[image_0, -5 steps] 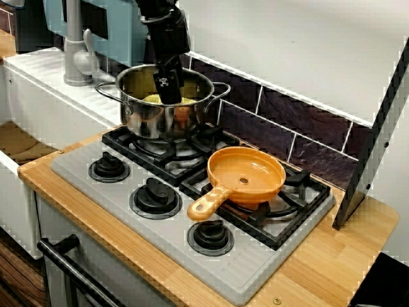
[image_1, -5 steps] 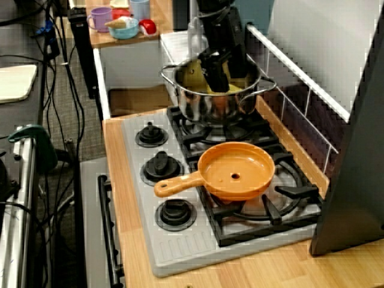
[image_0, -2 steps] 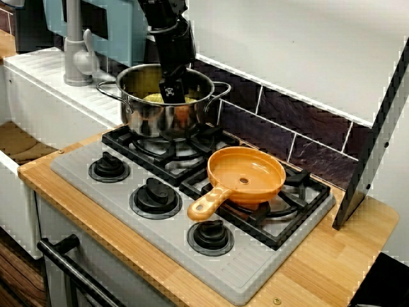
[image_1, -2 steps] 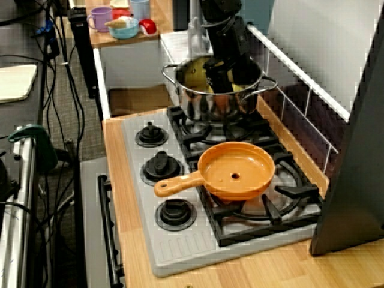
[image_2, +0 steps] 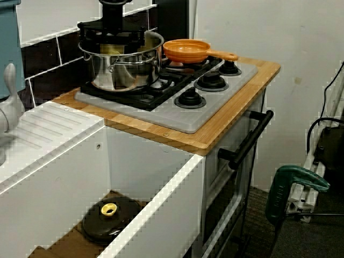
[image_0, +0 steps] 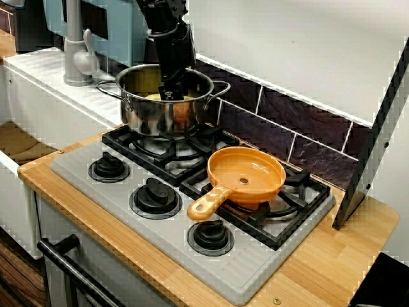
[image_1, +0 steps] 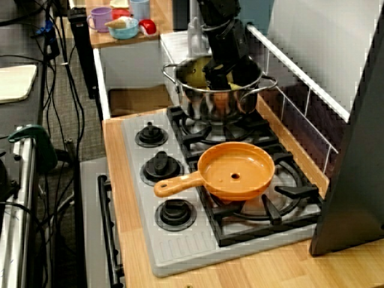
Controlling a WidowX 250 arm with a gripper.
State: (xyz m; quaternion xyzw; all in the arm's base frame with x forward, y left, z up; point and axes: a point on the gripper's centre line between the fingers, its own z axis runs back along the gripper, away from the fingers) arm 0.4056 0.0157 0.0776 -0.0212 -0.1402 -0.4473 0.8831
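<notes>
Tool [image_0: 169, 94] hangs inside the steel pot [image_0: 150, 118], tips below the rim, toward the pot's rear wall. Fingers dark on dark: apart or together, cannot tell. Yellow food piece [image_0: 152, 97] lies on the pot floor, just beside the tool. Orange pan [image_0: 246, 174] sits one burner over from the pot. Pot stands on the stove [image_0: 83, 167] grate, stove on the table [image_0: 319, 268].

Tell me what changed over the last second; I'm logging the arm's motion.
The tool shifted a little toward the tiled back wall and slightly down, its tip still down inside the steel pot, beside the yellow item. Nothing was visibly taken or released; the jaws are hidden. The pot and the orange pan stayed put.
</notes>
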